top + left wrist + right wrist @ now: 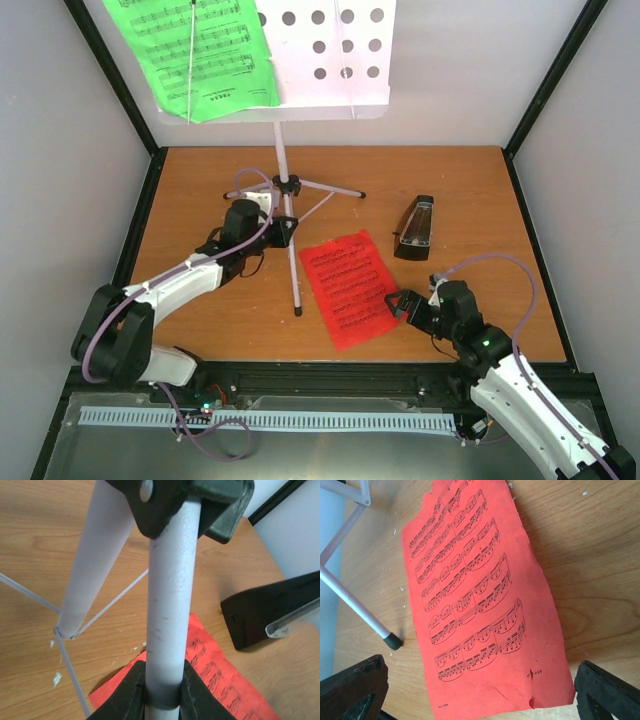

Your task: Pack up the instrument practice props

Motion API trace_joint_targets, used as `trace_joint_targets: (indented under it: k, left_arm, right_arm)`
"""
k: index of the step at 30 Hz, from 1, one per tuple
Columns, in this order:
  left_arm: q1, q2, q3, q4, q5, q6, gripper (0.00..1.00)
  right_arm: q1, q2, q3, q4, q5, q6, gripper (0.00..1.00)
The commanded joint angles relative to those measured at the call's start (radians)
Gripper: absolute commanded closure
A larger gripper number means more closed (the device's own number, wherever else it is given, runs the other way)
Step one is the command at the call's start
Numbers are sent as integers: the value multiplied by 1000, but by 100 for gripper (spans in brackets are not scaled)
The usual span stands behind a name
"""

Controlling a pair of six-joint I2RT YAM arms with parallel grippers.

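Wooden table point(480, 200) with red sheet point(350, 285), white walls point(60, 150)

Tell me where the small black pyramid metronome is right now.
In the top view, the small black pyramid metronome sits right of centre on the wooden table, just beyond the red music sheet.

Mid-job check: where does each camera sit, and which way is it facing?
Top external: above and behind the bases, looking down at the table; left arm, right arm show.
Left wrist: looks closely at the music stand; left end effector grips its tube.
Right wrist: looks down on the red music sheet; right end effector, open, frames it.
All three share the red music sheet.
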Motion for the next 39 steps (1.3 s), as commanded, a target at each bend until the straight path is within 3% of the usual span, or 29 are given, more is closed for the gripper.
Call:
trace_joint_targets:
  k: [1, 6, 9, 11, 16, 19, 25, 30, 36, 39]
  left_arm:
    - [-60, 79, 47, 45, -75, -271, 100]
    - [-101, 182, 109, 59, -68, -313, 99]
    - [-103, 197, 96, 89, -36, -327, 91]
    - [-102, 193, 89, 101, -15, -317, 78]
    - [-81, 116, 65, 54, -3, -243, 20]
    - [-11, 4, -8, 30, 29, -231, 2]
    - [218, -262, -137, -13, 205, -105, 1]
    - [400, -434, -119, -110, 375, -73, 0]
    - [431, -556, -15, -205, 442, -90, 1]
    - [431, -587, 59, -235, 467, -101, 1]
  right_arm:
    - [3, -33, 54, -38, 9, 25, 0]
    - [3, -72, 96, -122, 62, -1, 0]
    - [3, -92, 112, -155, 82, -2, 0]
    - [3, -102, 127, -164, 85, 1, 0]
    - [3, -106, 237, -98, 24, -24, 0]
    - [3, -67, 361, -8, -37, -86, 0]
    - [6, 185, 633, 180, -290, -151, 0]
    - [53, 412, 930, 208, -334, -231, 2]
    - [150, 692, 1253, 270, -344, -236, 5]
    - [181, 843, 1464, 218, -320, -266, 8]
